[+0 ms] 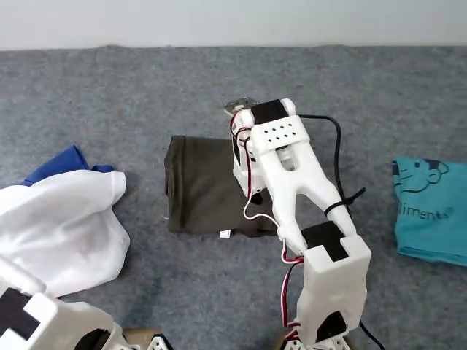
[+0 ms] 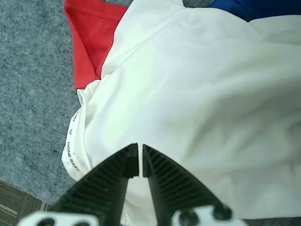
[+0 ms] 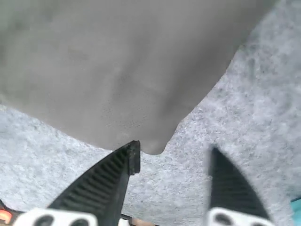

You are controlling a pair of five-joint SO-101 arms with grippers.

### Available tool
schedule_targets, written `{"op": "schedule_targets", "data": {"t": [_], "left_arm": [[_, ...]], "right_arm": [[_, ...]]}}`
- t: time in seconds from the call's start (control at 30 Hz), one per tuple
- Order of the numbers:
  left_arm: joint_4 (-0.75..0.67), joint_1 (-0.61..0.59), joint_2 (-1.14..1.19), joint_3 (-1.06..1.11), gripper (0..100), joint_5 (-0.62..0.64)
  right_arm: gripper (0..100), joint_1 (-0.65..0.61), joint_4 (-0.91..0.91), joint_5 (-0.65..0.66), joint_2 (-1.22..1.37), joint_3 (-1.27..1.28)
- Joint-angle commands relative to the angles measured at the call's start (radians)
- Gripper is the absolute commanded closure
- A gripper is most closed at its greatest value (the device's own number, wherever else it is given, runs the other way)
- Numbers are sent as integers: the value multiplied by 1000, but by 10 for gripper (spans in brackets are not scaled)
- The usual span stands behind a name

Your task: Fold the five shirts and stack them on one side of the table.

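My right pincer is wide open, just over a corner of the dark shirt, which lies folded in the middle of the table. I think the next move is to grab that corner. My left pincer is closed, above the white shirt.

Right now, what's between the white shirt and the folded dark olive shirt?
Just bare grey felt. The high view shows the white shirt and the dark olive shirt lying apart, with nothing on the strip between them.
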Motion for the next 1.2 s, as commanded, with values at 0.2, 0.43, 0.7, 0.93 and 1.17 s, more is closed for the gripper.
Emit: {"op": "schedule_targets", "data": {"t": [0.2, 0.43, 0.7, 0.93, 1.17], "left_arm": [[14, 6, -6, -4, 964, 2], [12, 6, -6, -4, 964, 3], [-9, 6, -6, -4, 964, 3], [-9, 6, -6, -4, 964, 3], [-9, 9, -6, -2, 964, 5]], "right_arm": [[682, -58, 18, -35, 114, -18], [686, -70, -81, -28, 265, -18], [783, -120, -71, 9, 386, -18], [979, -53, -35, 92, 317, -18], [988, 18, 38, 201, 237, -12]]}}
